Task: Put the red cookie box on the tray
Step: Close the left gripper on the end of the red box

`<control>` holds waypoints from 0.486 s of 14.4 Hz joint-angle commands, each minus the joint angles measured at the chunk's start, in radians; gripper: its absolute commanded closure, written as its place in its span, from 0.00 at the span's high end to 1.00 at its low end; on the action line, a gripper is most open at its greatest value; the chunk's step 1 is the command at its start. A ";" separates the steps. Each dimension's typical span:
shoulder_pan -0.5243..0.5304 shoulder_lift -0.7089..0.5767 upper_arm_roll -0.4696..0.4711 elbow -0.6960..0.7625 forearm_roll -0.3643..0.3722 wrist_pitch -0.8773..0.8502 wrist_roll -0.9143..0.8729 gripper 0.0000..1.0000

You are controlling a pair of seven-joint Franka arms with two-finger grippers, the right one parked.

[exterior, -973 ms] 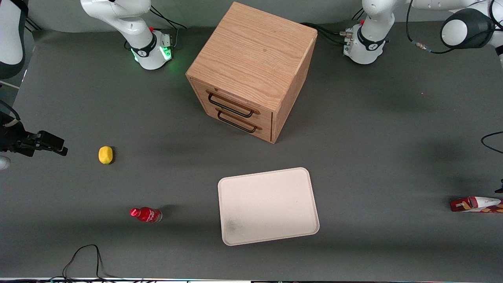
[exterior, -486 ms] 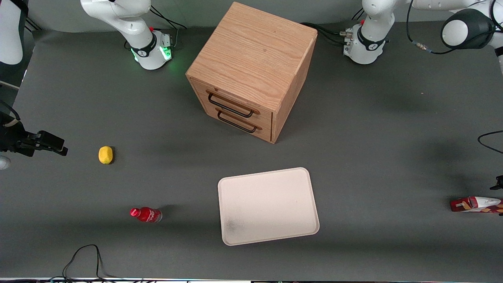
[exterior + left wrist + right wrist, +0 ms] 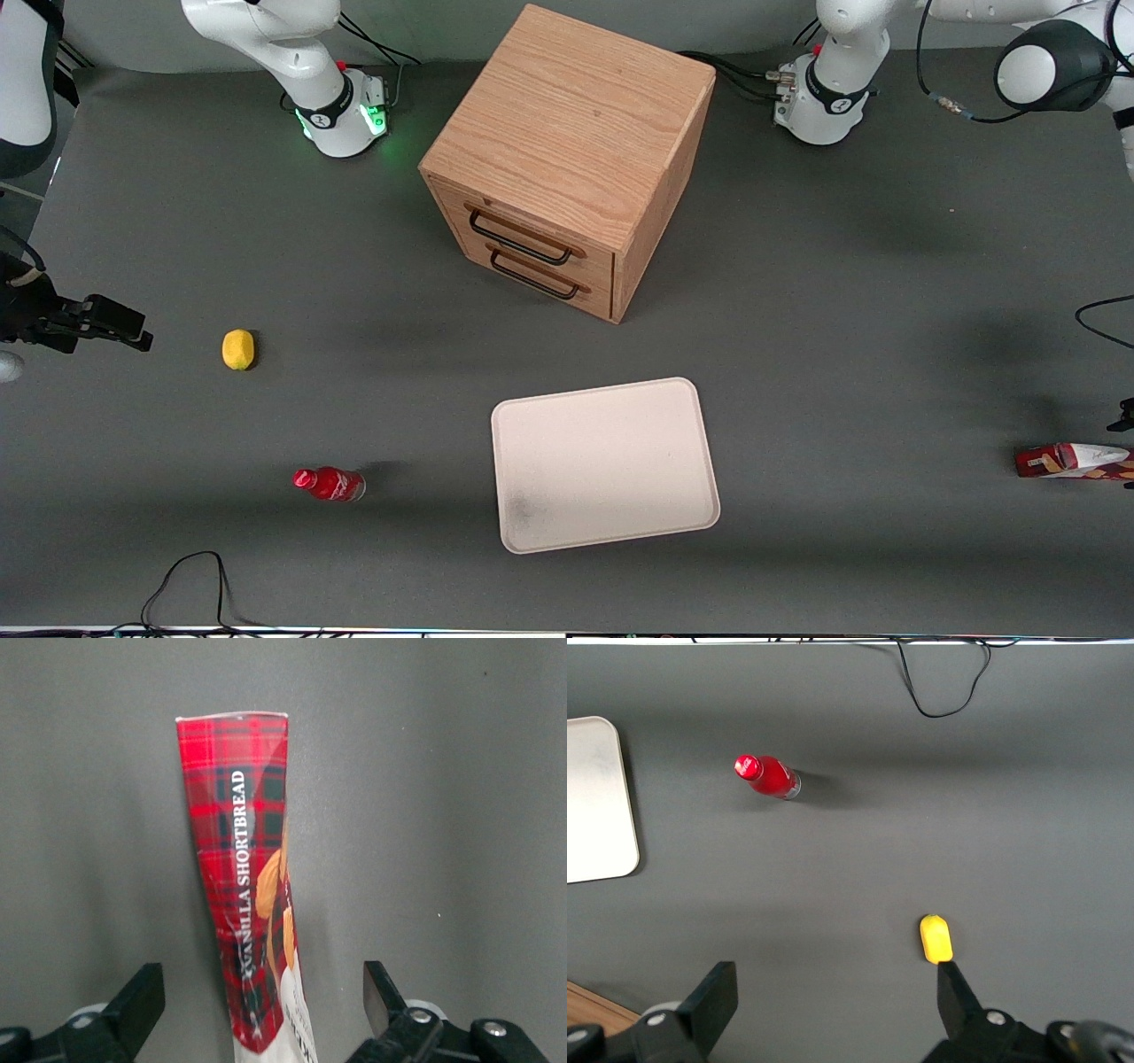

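Gripper [image 3: 261, 1010] fingers spread, apparently straddling red cookie box [image 3: 248, 877]

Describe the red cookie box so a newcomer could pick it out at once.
Start from the wooden drawer cabinet, drop to the pale tray in front of it, then go to the working arm's end of the table. There the red cookie box lies flat, under the open hand. Unlike the small red bottle, it is a long tartan carton reading "shortbread".

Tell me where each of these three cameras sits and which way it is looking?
Front view: high, facing both arms' bases, looking down on the table, wooden cabinet and tray.
Left wrist view: on the working arm, straight down at the red cookie box; the open gripper straddles it.
Right wrist view: on the parked arm, over the red bottle and lemon.
Shared: front and right wrist both show tray, bottle, lemon.
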 commanded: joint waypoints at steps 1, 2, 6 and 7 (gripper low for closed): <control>0.004 -0.022 0.003 -0.035 0.008 0.022 0.005 1.00; 0.004 -0.022 0.003 -0.035 0.007 0.022 0.005 1.00; 0.004 -0.022 0.002 -0.034 -0.001 0.015 -0.002 0.16; 0.004 -0.022 0.002 -0.034 -0.002 0.014 -0.002 0.00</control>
